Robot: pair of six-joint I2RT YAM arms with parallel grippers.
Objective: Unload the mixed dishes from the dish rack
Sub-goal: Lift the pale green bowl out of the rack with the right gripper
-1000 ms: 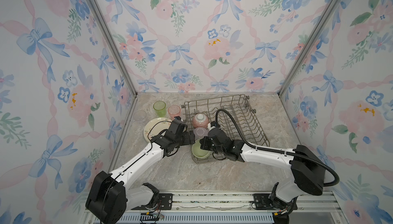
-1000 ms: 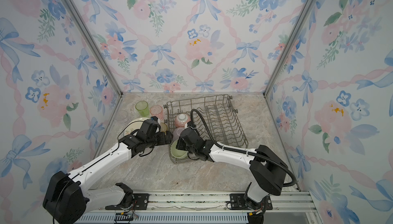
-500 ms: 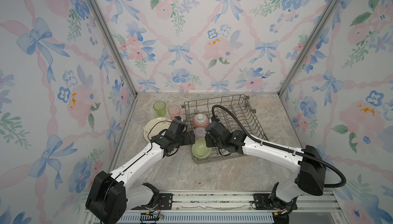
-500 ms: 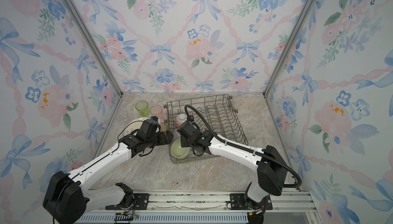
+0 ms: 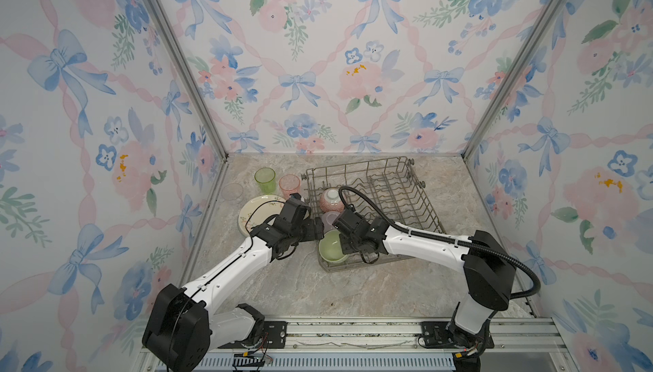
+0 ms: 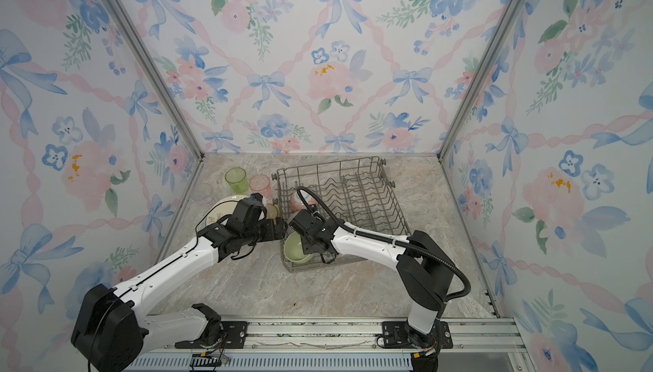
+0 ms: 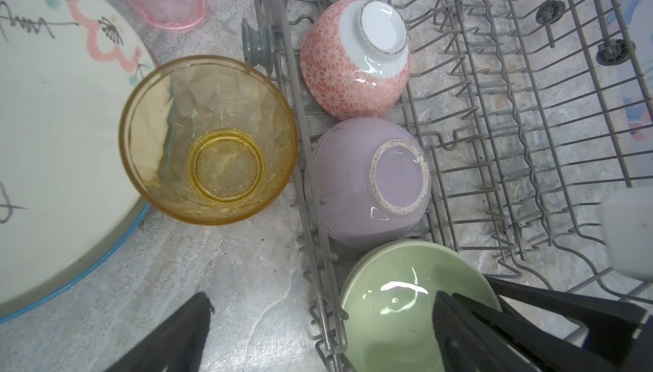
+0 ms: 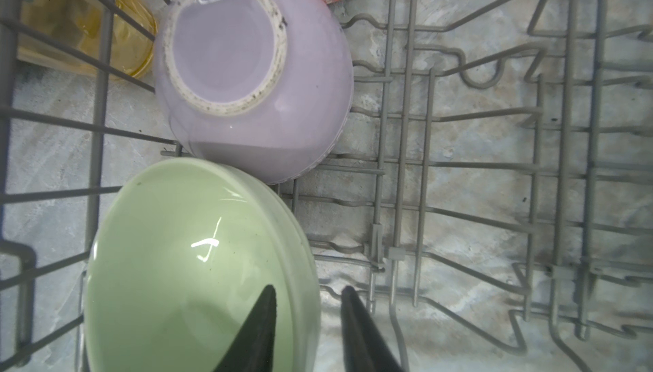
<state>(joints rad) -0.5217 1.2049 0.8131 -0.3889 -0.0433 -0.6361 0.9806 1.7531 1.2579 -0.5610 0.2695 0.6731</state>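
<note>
Pinching the green bowl (image 8: 183, 264), tilted in the near left corner of the dish rack (image 5: 417, 207), should go best if the right gripper (image 8: 309, 289) seats deeper on the rim and then lifts straight up. Its jaws are narrow, one finger inside the wall and one outside, though I cannot tell whether they bite yet. The left gripper (image 7: 319, 296) hangs wide open just outside the rack; since a second ago the right wrist has swung over the bowl, while bowl and left arm are unmoved.
</note>
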